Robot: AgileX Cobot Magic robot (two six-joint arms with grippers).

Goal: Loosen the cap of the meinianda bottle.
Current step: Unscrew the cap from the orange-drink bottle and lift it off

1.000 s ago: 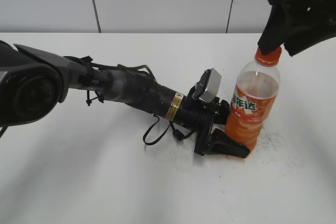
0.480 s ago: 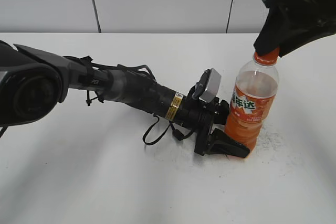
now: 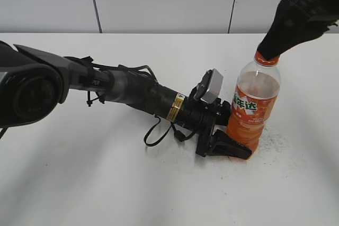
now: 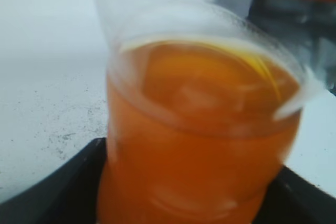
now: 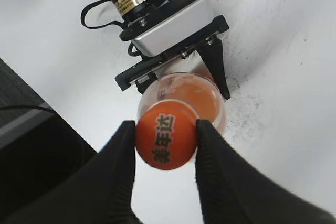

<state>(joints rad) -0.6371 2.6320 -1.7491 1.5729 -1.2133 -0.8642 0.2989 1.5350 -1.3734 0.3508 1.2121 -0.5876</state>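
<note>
The meinianda bottle (image 3: 253, 109) stands upright on the white table, clear plastic with orange drink and an orange label. My left gripper (image 3: 233, 144) is shut on its lower body; the left wrist view shows the bottle (image 4: 199, 129) filling the frame between the black fingers. The orange cap (image 5: 167, 142) with printed characters sits on the neck. My right gripper (image 5: 165, 136) is shut on the cap from above, a finger on each side. In the exterior view the right gripper (image 3: 270, 51) covers the cap, and only its orange lower part shows.
The white table (image 3: 106, 183) runs to a grey panelled wall at the back. The left arm (image 3: 132, 91) lies low across the table with a loose black cable loop (image 3: 156, 130). A dark area (image 5: 31, 156) lies past the table edge in the right wrist view.
My right gripper has stayed at the bottle top and turned. The cap is still between its fingers. The left arm and bottle have not moved.
</note>
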